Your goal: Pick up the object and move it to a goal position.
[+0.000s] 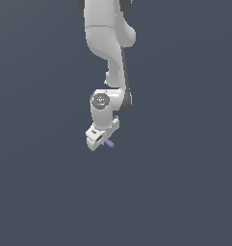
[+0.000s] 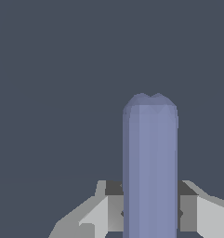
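Observation:
The periwinkle-blue stick [image 1: 110, 143] pokes out from under the white gripper [image 1: 103, 139] in the exterior view; only its short end shows, the rest is hidden by the hand. In the wrist view the stick [image 2: 150, 162] fills the middle as a tall blue bar standing between the two fingers [image 2: 97, 214], which close against its sides. The gripper [image 2: 150, 214] is shut on the stick. I cannot tell from either view how high it is above the floor.
The white arm [image 1: 108, 43] reaches down from the top of the exterior view. A plain dark grey-blue surface [image 1: 185, 192] lies all around. No goal marker shows.

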